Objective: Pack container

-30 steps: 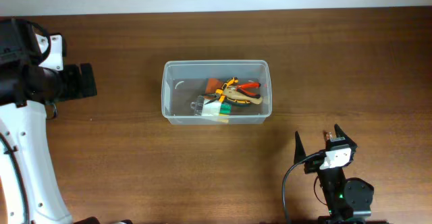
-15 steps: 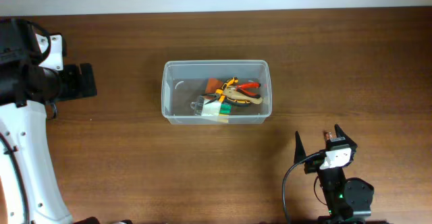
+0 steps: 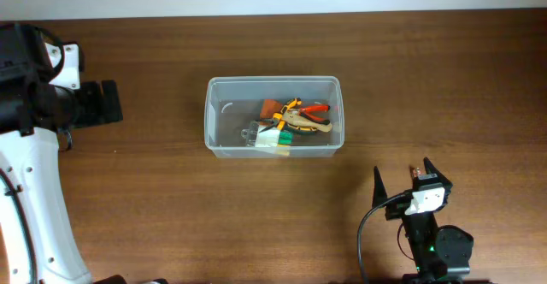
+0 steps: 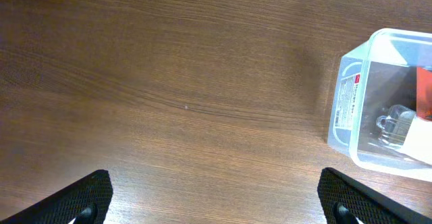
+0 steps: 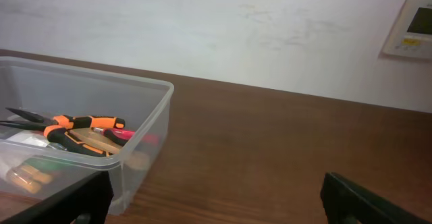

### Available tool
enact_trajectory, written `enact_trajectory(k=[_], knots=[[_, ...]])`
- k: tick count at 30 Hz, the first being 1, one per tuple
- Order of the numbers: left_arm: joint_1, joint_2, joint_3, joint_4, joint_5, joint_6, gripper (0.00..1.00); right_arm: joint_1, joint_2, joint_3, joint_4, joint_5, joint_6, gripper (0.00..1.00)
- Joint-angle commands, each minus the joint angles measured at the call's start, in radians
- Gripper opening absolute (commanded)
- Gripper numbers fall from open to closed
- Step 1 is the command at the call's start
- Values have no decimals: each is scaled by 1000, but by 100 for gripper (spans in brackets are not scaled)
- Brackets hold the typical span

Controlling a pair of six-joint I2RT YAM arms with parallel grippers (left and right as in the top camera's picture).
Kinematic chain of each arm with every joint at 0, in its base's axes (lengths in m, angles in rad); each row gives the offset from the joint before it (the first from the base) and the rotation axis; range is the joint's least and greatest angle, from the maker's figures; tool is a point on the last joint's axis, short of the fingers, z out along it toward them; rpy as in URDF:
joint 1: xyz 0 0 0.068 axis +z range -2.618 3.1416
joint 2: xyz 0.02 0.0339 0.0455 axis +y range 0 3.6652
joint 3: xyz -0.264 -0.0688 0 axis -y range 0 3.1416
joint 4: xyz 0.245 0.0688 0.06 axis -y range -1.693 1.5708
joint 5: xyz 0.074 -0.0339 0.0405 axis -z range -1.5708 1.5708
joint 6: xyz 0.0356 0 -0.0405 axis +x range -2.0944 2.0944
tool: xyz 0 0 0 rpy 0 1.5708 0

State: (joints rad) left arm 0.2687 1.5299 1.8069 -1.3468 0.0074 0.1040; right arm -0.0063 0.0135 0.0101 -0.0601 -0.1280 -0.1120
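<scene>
The clear plastic container (image 3: 226, 117) stands at the middle of the brown table. It holds orange-handled pliers (image 3: 301, 113), a small clear plastic cup and a small pack with green and yellow pieces (image 3: 278, 139). It also shows in the left wrist view (image 4: 351, 109) and the right wrist view (image 5: 145, 116). My left gripper (image 3: 109, 103) is open and empty far to the left of the container. My right gripper (image 3: 403, 175) is open and empty near the front edge, to the right of and below the container.
A white wall (image 5: 223, 28) runs behind the table's far edge, with a small wall panel (image 5: 412, 28) at the right. The left arm's white body (image 3: 34, 198) stands along the left side. Bare wood (image 3: 444, 87) surrounds the container.
</scene>
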Motion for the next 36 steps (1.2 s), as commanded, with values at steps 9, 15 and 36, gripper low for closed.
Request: enact_trajectory(k=[9, 15, 36], knots=[[5, 7, 13, -1, -7, -13, 99, 6, -10, -5, -8, 13, -4, 99], [-2, -17, -5, 29, -6, -13, 99, 6, -10, -5, -8, 13, -4, 99], [-210, -909, -1132, 1080, 57, -14, 99, 6, -10, -5, -8, 13, -4, 99]])
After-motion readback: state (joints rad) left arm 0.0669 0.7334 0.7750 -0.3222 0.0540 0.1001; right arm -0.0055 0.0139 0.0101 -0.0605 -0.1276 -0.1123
